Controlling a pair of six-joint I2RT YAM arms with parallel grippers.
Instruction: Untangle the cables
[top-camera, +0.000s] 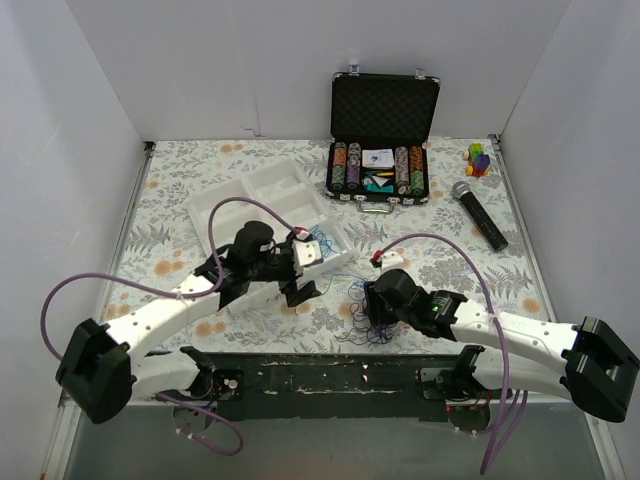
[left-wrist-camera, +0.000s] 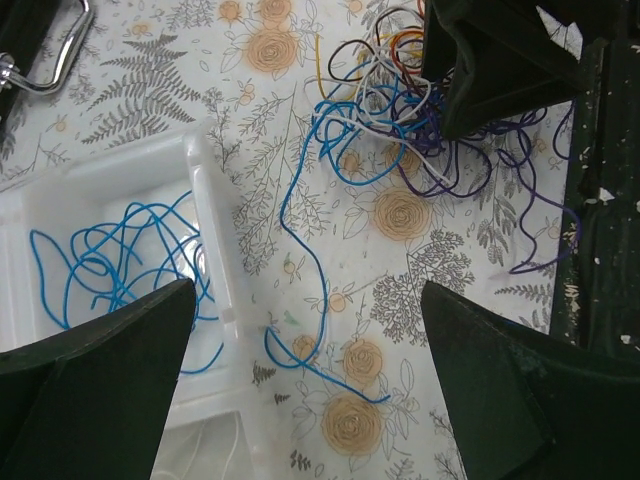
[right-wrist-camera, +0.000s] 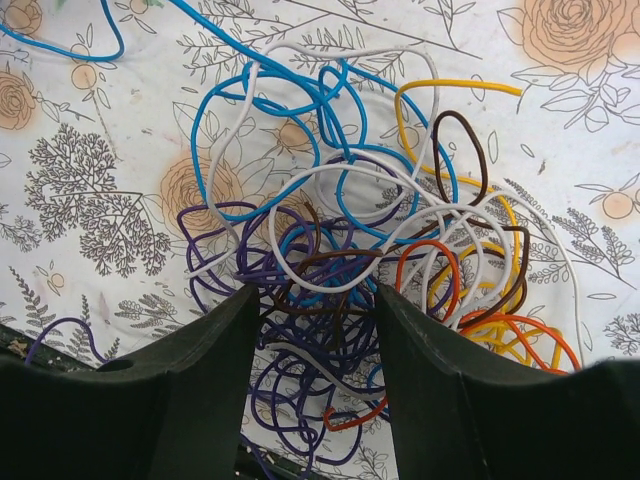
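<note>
The cables form a fist-sized tangle (right-wrist-camera: 350, 250) of blue, purple, white, orange, yellow and brown wire on the floral table (top-camera: 440, 260), near the front edge (top-camera: 360, 312). My right gripper (right-wrist-camera: 318, 292) is open and sits down over the tangle's near side, with purple and brown strands lying loose between its fingers (right-wrist-camera: 200, 370). One blue cable (left-wrist-camera: 300, 330) trails out of the tangle (left-wrist-camera: 400, 120) across the cloth, beneath my left gripper (left-wrist-camera: 308, 290), which hovers wide open with nothing in it. A separate blue cable (left-wrist-camera: 110, 265) lies coiled in the white tray (left-wrist-camera: 215, 230).
The white divided tray (top-camera: 265, 195) lies at back left, its near corner beside my left gripper (top-camera: 303, 285). An open case of poker chips (top-camera: 383, 150) stands at the back. A microphone (top-camera: 480, 213) and coloured blocks (top-camera: 479, 158) are at back right. The dark mounting rail (top-camera: 330, 375) borders the tangle.
</note>
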